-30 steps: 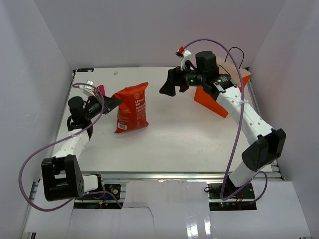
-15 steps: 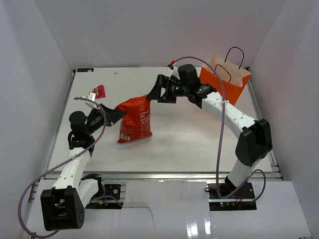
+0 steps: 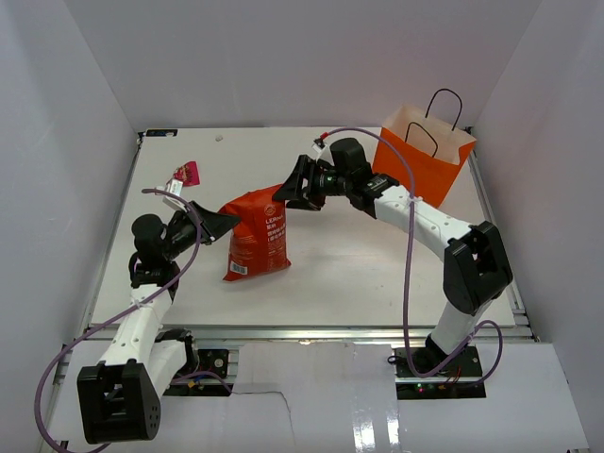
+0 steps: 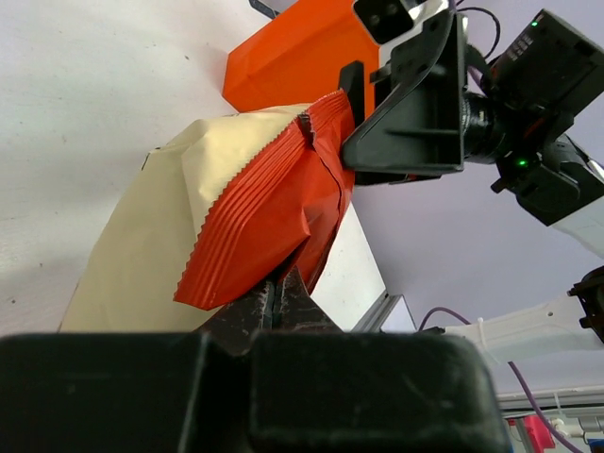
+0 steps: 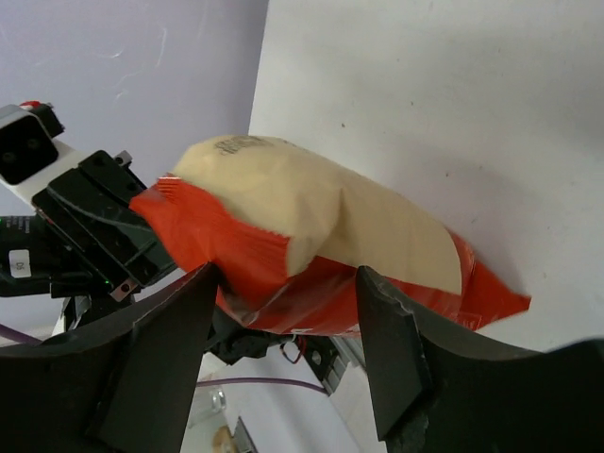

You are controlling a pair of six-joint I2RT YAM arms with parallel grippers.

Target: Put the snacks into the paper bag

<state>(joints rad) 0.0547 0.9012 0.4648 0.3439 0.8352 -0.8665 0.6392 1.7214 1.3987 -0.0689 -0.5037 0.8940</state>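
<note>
**Chip bag between two hands, paper bag standing by**

The red-orange chip bag (image 3: 258, 236) hangs from the left hand above the white table (image 3: 377, 274), left of centre, leaning a little with its top towards the far right. The left hand (image 3: 223, 220) is clenched on the crimped seam at the bag's upper left corner. In the left wrist view the red zigzag edge runs straight down into the closed fingers, and the bag's pale back faces the camera.

The right hand (image 3: 289, 190) reaches in from the opposite side at the bag's upper right corner. Its jaws stand apart, and in the right wrist view one finger (image 5: 160, 359) sits on each side of the bag's end. Whether they press the foil cannot be told.

The orange paper bag (image 3: 425, 168) stands upright at the far right of the table, mouth open, black loop handles up, well apart from the chip bag. A small pink wrapper (image 3: 189, 172) lies near the far left edge, beyond the left arm.
</note>
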